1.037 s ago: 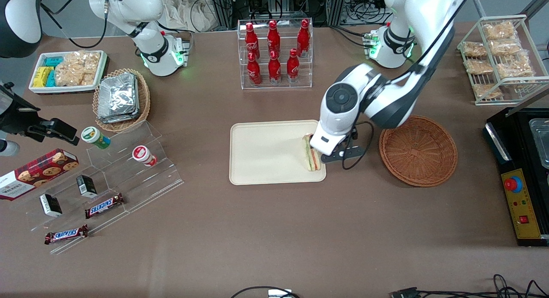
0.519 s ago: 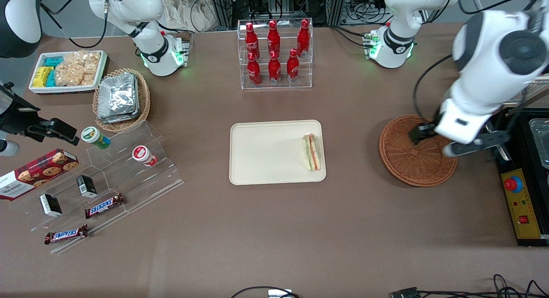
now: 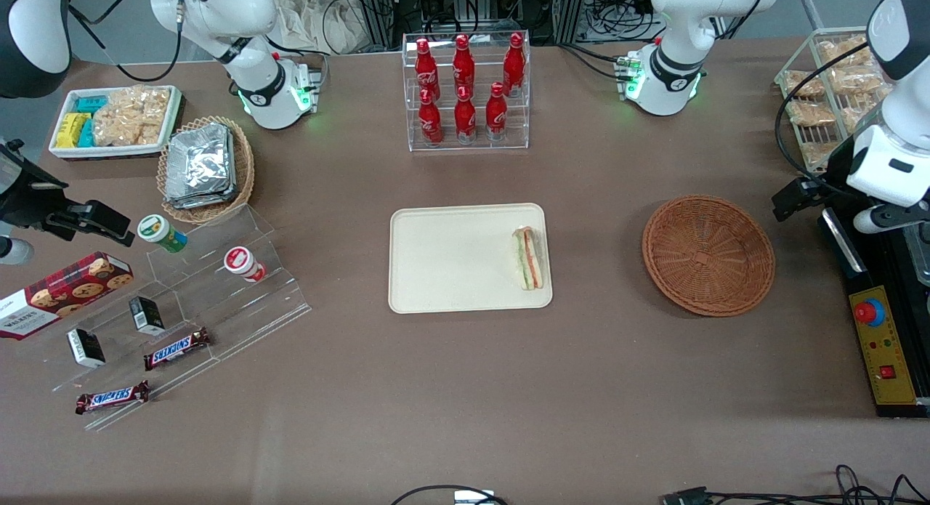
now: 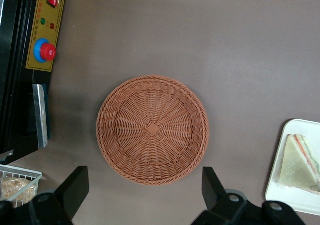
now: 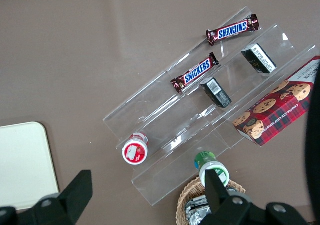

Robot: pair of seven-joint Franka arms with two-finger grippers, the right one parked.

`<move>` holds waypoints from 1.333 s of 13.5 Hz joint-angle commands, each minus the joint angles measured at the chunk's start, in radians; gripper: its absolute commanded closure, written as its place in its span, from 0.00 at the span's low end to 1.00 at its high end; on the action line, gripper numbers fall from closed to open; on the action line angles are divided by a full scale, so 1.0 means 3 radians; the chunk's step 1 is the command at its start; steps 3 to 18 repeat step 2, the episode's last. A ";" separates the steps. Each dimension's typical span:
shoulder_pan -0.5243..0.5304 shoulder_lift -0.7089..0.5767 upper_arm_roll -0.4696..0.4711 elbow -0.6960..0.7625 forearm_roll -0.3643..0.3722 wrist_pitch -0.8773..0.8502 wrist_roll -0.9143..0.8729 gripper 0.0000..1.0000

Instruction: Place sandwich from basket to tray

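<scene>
My brown table point(image 3: 508, 389) carries the tray point(image 3: 450, 258), the basket point(image 3: 708, 255), a bottle rack point(image 3: 466, 91) and a clear stand point(image 3: 182, 301); my gripper point(image 4: 145, 197) hangs wide open above.

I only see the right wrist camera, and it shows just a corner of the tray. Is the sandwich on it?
Observer: Yes. The sandwich lies on the tray, at the edge nearest the basket.
Operator: Is there anything in the basket?
Observer: No. The front and left wrist views show nothing inside it.
Operator: Where's the gripper?
Observer: The gripper is open and holds nothing. It is raised beside the basket, toward the working arm's end of the table.
</scene>
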 commanded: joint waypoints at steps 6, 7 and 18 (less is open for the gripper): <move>-0.0057 0.0050 0.0033 0.0212 -0.0041 -0.0190 0.0065 0.00; -0.0057 0.0050 0.0033 0.0212 -0.0041 -0.0190 0.0065 0.00; -0.0057 0.0050 0.0033 0.0212 -0.0041 -0.0190 0.0065 0.00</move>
